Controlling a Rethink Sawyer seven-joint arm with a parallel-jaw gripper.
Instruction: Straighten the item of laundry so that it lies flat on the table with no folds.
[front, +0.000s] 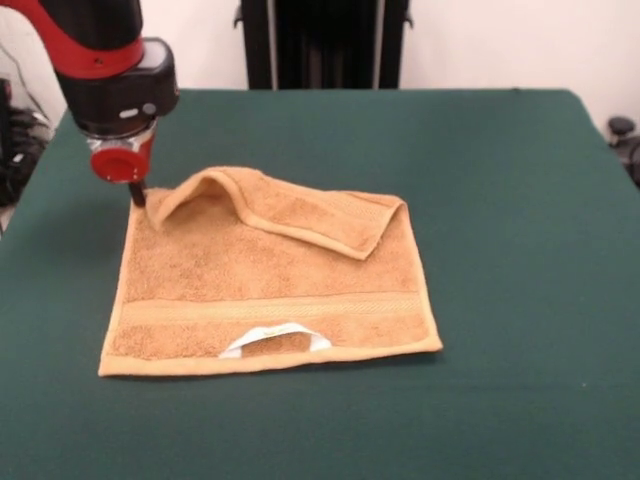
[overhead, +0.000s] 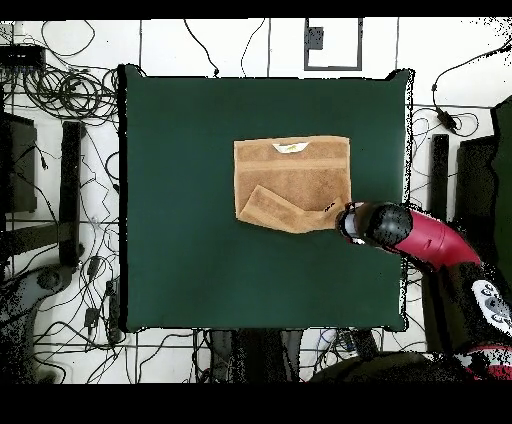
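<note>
We see the small orange-tan terry-cloth towel lying near the middle of the dark green felt tabletop, its far edge folded over toward the camera in the front view, and a white label at its near hem. The red-and-black arm's pincer sits at the towel's far left corner in that view; we cannot tell whether it is wide, narrow or gripping cloth.

One camera stands across the table facing the robot at twelve o'clock, fairly close; the other hangs high overhead looking straight down, base at six o'clock, both sharing the tabletop.
</note>
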